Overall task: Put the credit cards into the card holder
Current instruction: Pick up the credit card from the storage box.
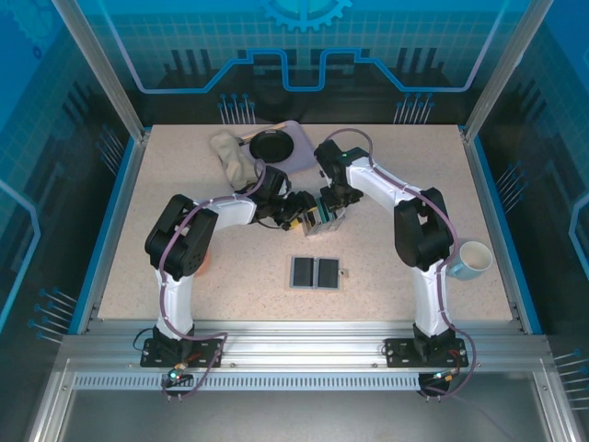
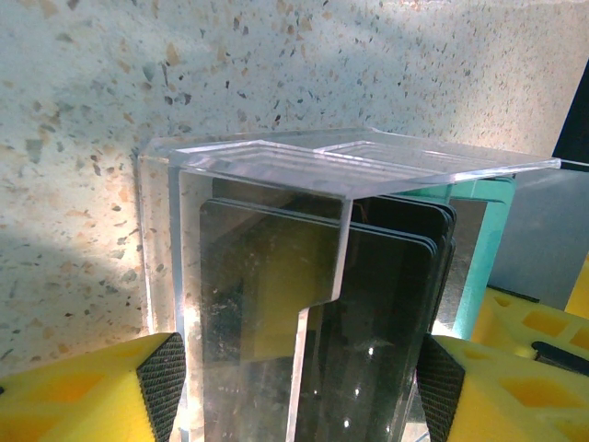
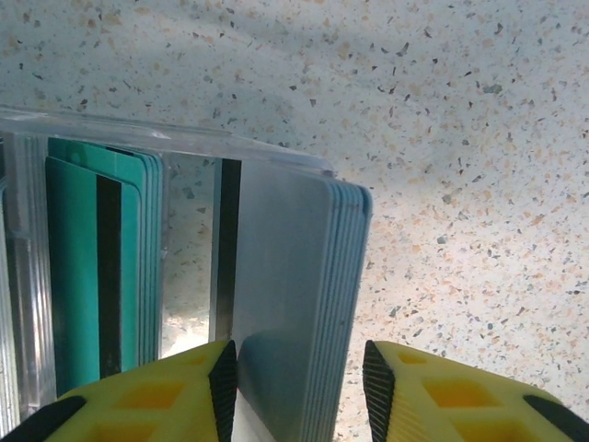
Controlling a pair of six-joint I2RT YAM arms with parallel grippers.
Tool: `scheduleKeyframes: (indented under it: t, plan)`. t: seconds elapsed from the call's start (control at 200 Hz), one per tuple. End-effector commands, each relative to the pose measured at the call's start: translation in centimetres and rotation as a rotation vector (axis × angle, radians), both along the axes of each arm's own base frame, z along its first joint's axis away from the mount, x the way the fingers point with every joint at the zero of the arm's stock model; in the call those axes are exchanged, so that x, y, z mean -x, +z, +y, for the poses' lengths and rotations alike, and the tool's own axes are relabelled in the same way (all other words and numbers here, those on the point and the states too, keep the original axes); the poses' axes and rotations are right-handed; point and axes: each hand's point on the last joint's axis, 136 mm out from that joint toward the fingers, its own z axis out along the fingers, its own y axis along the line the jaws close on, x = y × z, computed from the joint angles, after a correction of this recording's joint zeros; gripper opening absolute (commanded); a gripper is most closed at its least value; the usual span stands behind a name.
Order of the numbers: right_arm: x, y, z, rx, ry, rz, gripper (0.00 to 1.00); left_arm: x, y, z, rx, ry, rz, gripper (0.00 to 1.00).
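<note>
Now, your left gripper (image 2: 302, 391): closed across the clear tray (image 2: 248, 184), with one black pad (image 2: 164, 391) on each outer wall. You have hold of the tray itself, not a card.
Your right gripper (image 3: 300, 391): partly spread, with its fingers on either side of a pale stack of the credit cards (image 3: 276, 276). One pad lies against the stack's face. A sliver of table (image 3: 460, 138) shows between the other pad and the card edges, so you are not pinching the stack.
Tray contents: cards standing upright. Dark ones are nearest your left wrist camera. Teal ones with a dark stripe stand beside the pale stack, with a gap between those two groups.
Tray position: mid-table, where your two grippers meet.
Card holder (image 1: 317, 273): lies open and flat, nearer to you than the tray and apart from it, with both dark grey panels facing up.
Further out: a mug (image 1: 472, 260) stands by the table's right edge. A black plate (image 1: 273, 145) and a crumpled cloth (image 1: 230, 157) sit at the far side.
</note>
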Motion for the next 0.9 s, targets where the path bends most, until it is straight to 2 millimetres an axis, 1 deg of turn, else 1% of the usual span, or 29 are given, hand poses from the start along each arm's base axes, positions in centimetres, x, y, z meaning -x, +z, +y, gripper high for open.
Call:
scheduleKeyframes:
  t: [0.0,0.37,0.475,0.55,0.68,0.895]
  plan:
    - [-0.7,2.8,-0.7,0.020,-0.007,-0.070,0.43,1.5,-2.6,0.6,-0.035,-0.013,0.090,0.70]
    - [-0.5,3.0,-1.0,0.032,-0.004,-0.071,0.42,1.3,-2.5,0.5,-0.030,-0.014,0.089,0.70]
    - [-0.4,3.1,-0.9,0.027,-0.001,-0.070,0.40,1.4,-2.6,0.5,-0.031,-0.014,0.090,0.70]
    - [-0.4,3.2,-0.7,0.022,0.003,-0.070,0.37,1.3,-2.5,0.5,-0.030,-0.014,0.089,0.70]
    - [-0.4,3.4,-0.6,0.022,0.005,-0.077,0.36,1.4,-2.5,0.5,-0.030,-0.016,0.089,0.70]
    - [-0.4,3.8,-0.5,0.028,0.012,-0.086,0.31,1.4,-2.6,0.5,-0.030,-0.017,0.091,0.70]
